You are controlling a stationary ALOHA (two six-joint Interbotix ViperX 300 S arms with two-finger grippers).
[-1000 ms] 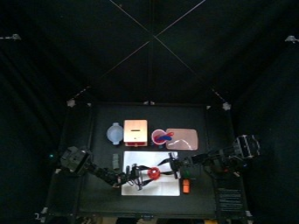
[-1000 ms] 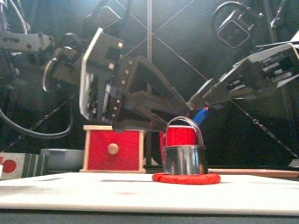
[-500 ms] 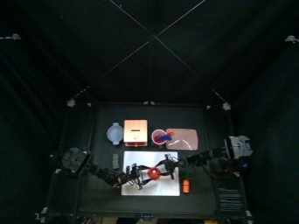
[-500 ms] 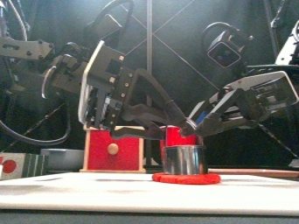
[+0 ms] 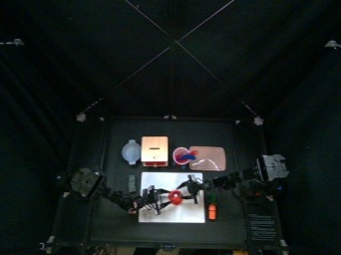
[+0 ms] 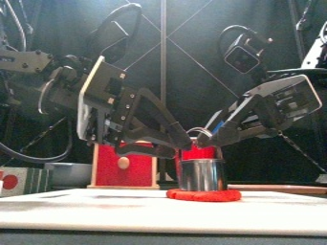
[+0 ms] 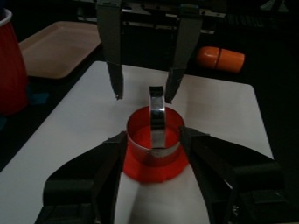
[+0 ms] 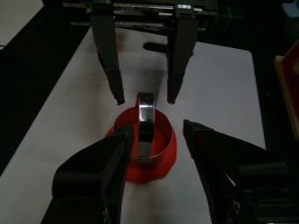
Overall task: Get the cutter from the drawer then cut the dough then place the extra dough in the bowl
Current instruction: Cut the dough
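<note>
The bench (image 5: 200, 131) carries a white board (image 5: 158, 213) at the front, with a wooden box (image 5: 155, 150), pink tray (image 5: 216, 157) and bowl (image 5: 130, 151) in a row behind it. A red cup (image 7: 10, 66) stands beside the tray. The left pincer (image 7: 155, 140) and right pincer (image 8: 155, 129) meet over the board from opposite sides, each spread wide and straddling the cutter (image 6: 200, 174), gripping nothing. The cutter stands upright on the red dough (image 6: 205, 195), mid-board. An orange toy (image 7: 219, 59) lies at the board's right edge.
</note>
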